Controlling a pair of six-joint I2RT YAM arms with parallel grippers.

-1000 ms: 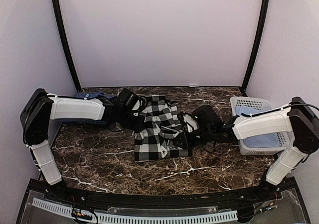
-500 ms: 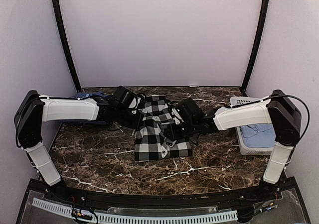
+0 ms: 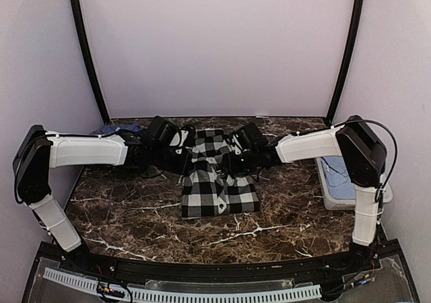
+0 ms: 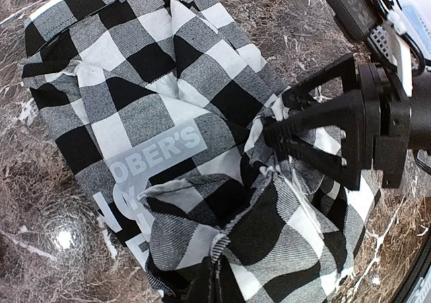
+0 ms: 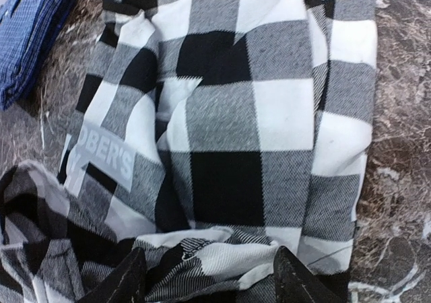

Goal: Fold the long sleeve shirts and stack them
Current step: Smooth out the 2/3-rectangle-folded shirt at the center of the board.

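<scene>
Reaching in from both sides, I have my two arms meeting over the black-and-white checked shirt [image 3: 219,182]. It lies in the middle of the marble tabletop [image 3: 128,215]. Its near part is laid in a rough rectangle and its far end is rumpled.

My left pincer [image 3: 183,159] is clamped tight. Its fingers are closed on a bunch of checked cloth that rises to the bottom edge of its wrist view, so it grips a fold of that shirt.

My right pincer [image 5: 212,279] has its fingers well apart. A crumpled fold of the checked cloth lies between the tips, not pinched. From the left wrist view its black fingers spread over the shirt's right edge.

A grey label [image 4: 158,151] with pale letters shows on the face of the cloth. The dark blue shirt [image 3: 116,128] lies at the far left of the tabletop, behind my left arm and apart from the checked one. A white basket [image 3: 330,196] stands at the right edge with pale blue cloth in it.
</scene>
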